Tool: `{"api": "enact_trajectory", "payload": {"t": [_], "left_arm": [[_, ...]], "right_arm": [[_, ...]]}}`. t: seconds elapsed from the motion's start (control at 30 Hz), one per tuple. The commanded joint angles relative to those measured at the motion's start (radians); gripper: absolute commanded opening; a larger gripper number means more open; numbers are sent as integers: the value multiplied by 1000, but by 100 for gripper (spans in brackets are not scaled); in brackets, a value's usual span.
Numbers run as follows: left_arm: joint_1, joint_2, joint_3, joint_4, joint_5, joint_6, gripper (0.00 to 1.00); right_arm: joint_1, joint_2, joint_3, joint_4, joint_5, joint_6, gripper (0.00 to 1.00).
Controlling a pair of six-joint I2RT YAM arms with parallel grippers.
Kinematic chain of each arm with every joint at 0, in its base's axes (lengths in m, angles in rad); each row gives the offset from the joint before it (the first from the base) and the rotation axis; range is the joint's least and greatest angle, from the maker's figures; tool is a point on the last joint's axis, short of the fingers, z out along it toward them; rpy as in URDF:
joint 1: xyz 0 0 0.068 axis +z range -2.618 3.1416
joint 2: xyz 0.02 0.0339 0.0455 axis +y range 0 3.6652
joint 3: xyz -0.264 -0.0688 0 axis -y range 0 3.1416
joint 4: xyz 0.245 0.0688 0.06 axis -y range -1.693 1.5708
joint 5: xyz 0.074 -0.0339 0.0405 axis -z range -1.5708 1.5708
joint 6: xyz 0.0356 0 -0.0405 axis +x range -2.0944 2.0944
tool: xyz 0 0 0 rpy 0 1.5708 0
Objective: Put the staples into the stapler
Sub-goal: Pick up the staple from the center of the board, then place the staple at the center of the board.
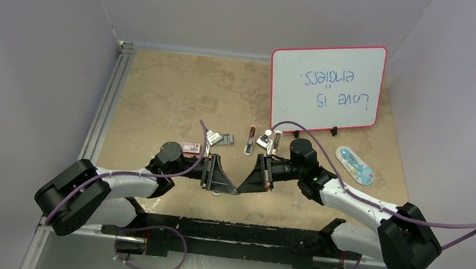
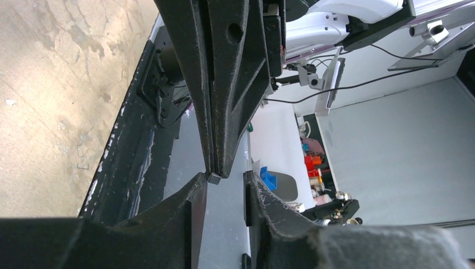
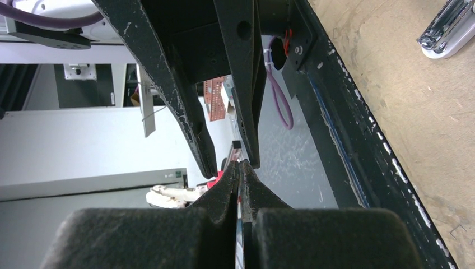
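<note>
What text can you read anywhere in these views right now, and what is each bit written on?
"Love is endless": handwritten in blue on the pink-framed whiteboard, upside down in the top view.
Small red-pink box: print too small to read.
Light-blue oval object: markings too small to read.
Wrist views: no readable text.

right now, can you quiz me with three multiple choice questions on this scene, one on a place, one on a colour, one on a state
1. Where does the whiteboard stand?
A. far right
B. near left
C. between the arm bases

2. What colour is its edge?
A. green
B. pink-red
C. black

3. How is the right claw?
A. wide open
B. shut
C. out of view

Answers:
1 A, the top view shows it propped at the far right.
2 B, a pink-red band frames the white face.
3 B, it is pressed together with no gap.
</note>
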Motion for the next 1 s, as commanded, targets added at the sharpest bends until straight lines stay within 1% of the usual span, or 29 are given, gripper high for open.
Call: {"api": "enact_trajectory", "payload": {"t": [0.0,0.2,0.37,0.5,0.57,0.63,0.73,0.8,0.83,0.9,0.97], "left_arm": [[-8,4,32,101,39,-1,26],[-8,-25,18,61,27,19,11],[-7,-60,-1,29,14,31,4],[-7,-109,1,-78,-18,72,1],[-7,-144,5,-157,-48,104,0],[-8,-175,13,-247,-72,140,2],[-7,-198,51,-436,-112,231,3],[-7,-201,67,-534,-138,270,3],[-8,-197,81,-593,-154,299,3],[-7,-172,138,-775,-195,360,4],[-7,-131,196,-922,-229,409,4]], "right_arm": [[-3,8,45,-4,-6,-25,0],[-5,2,71,-85,49,-52,0],[-11,-6,93,-177,123,-83,0],[-20,-24,98,-197,149,-83,0],[-23,-30,97,-204,157,-84,0],[-26,-32,96,-215,165,-93,0],[-27,-23,90,-253,190,-123,0],[-27,-7,87,-295,221,-166,0],[-27,4,90,-332,254,-202,0],[-26,35,100,-404,353,-284,0],[-26,60,108,-446,505,-338,0]]}}
